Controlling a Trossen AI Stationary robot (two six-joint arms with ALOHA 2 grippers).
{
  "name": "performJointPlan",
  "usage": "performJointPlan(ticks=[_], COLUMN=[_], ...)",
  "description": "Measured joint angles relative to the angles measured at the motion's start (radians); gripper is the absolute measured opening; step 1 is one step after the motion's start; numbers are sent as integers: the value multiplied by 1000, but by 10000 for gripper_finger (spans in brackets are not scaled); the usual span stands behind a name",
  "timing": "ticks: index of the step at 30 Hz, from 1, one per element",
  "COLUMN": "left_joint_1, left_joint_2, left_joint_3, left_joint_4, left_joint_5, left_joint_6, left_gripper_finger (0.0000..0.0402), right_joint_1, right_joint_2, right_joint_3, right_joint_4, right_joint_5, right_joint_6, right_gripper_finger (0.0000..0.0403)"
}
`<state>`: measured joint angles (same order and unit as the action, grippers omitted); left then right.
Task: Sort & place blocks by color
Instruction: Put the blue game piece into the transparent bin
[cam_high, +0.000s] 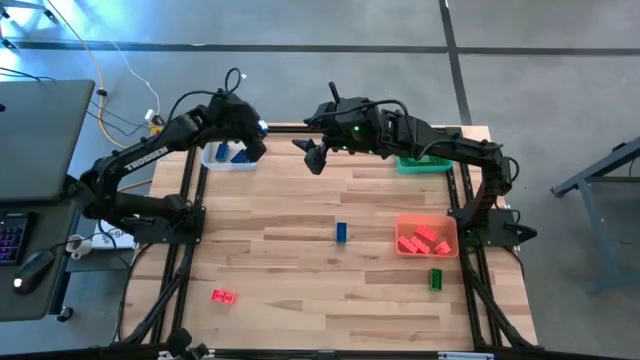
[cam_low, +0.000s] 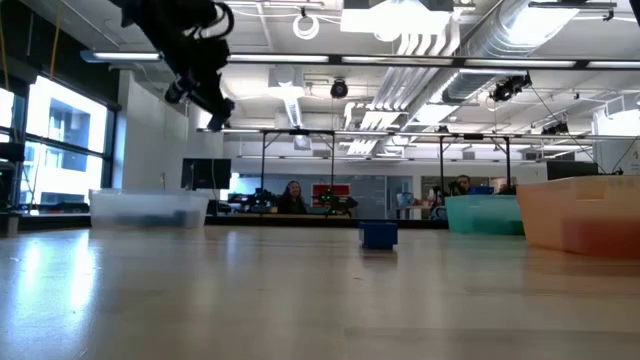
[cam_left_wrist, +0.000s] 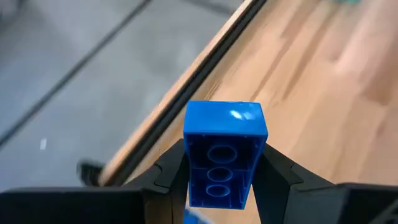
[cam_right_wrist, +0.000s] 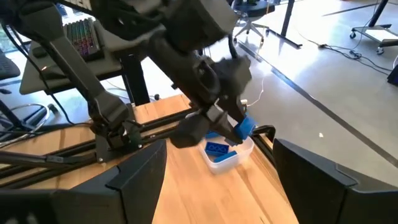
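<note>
Left hand (cam_left_wrist: 217, 180) pinches a small blue studded plastic brick (cam_left_wrist: 222, 152), hollow underside facing the wrist camera. It hangs above the clear square plastic bin (cam_high: 228, 155) at the desk's 11 o'clock corner; the bin already holds blue bricks.

Risk: the held brick sits near the bin's rim and the desk (cam_high: 300, 230) edge, so a release off-centre could send it over the rim or off the desk to the floor.

Loose red-orange brick (cam_high: 223, 296) lies at 7 o'clock and a loose blue brick (cam_high: 341, 232) near centre.

Right hand (cam_high: 315, 155) hovers spread and empty at 12 o'clock, close to the left arm; crossing paths could mean a collision.

Orange bin (cam_high: 427, 237) at 3 o'clock; green brick (cam_high: 436, 278) just outside it.
</note>
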<state>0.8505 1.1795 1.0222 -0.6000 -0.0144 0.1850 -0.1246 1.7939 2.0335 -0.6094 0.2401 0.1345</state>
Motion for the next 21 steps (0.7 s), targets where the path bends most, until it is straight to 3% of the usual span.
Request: performJointPlan(ticks=[21], left_joint_1=[206], left_joint_2=[319], left_joint_3=[0], left_joint_4=[-160], left_joint_5=[-54], left_joint_6=[-156], left_gripper_finger=[111], right_joint_1=[1], right_joint_2=[0], right_joint_3=[0], right_joint_4=[-3], right_joint_5=[27], right_joint_6=[92], right_gripper_finger=[281])
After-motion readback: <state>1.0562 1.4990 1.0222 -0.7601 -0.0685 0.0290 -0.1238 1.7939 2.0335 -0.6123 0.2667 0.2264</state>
